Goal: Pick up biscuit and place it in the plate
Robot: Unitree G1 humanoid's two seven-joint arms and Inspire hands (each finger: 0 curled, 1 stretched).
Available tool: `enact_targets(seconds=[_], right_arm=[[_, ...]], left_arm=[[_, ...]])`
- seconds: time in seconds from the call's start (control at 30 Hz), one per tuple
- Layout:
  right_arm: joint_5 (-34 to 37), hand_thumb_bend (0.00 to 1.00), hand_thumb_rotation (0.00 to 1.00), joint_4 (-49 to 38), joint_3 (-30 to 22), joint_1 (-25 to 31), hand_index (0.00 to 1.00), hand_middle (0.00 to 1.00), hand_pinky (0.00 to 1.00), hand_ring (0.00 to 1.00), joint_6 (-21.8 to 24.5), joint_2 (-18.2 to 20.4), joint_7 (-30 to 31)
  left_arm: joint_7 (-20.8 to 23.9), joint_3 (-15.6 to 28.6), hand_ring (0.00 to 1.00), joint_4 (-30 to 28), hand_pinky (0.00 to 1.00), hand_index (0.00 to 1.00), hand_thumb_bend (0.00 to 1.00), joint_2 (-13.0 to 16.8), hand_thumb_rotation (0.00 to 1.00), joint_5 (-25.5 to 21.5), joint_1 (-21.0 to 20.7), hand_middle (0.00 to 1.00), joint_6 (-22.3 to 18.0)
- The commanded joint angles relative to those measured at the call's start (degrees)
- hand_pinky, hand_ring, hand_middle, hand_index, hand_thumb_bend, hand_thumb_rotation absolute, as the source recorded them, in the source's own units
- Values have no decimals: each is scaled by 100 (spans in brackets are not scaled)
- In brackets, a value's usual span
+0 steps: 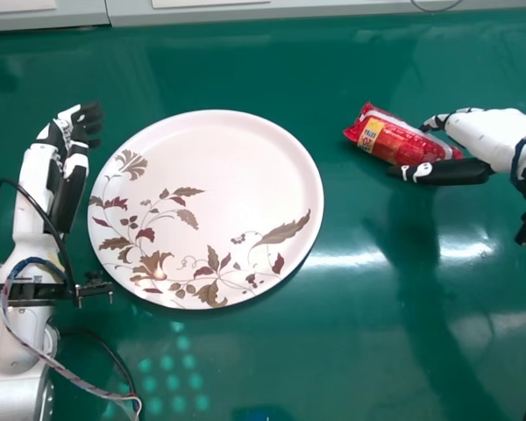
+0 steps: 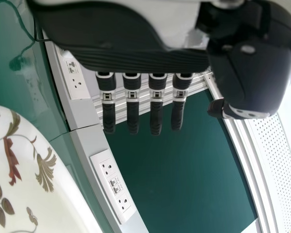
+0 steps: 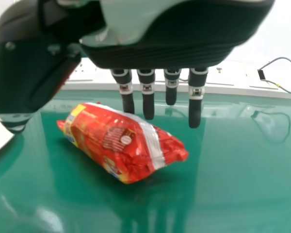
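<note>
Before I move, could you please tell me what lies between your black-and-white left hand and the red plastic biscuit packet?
In the head view, the round white plate with leaf patterns lies between the left hand and the red packet.

A plate (image 1: 237,175) lies on the table (image 1: 351,351) between the robot's two hands, just to the right of the left hand (image 1: 75,140) and well to the left of the right hand (image 1: 447,172). The biscuit packet (image 1: 394,139) lies on the table between the right hand's thumb and fingers, one end reaching out to the left of that hand, toward the plate, with a gap between the two. Beyond both hands, a ledge (image 1: 333,10) runs behind the table, a socket panel (image 2: 117,187) set on it past the left hand.
</note>
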Motion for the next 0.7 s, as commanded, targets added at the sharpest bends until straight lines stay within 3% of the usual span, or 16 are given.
enact_targets(seconds=[0.0,0.23,0.43,0.67], right_arm=[[-143,100,65,188,210,-171,92,91,77,88,-45,-57,124],[-392,100,67,831,685,-732,92,92,78,87,-131,72,170],[-567,100,67,1330,951,-1106,89,87,65,79,-199,191,55],[-731,100,66,1751,1120,-1420,89,90,76,85,-137,294,21]], left_arm=[[-16,-48,83,-116,77,86,30,-33,2,30,110,85,27],[-3,-67,84,-137,78,87,30,-54,1,18,131,85,32],[8,-67,83,-117,77,86,29,-50,0,19,151,85,-9],[1,-62,85,-173,78,87,30,-85,0,-30,171,85,55]])
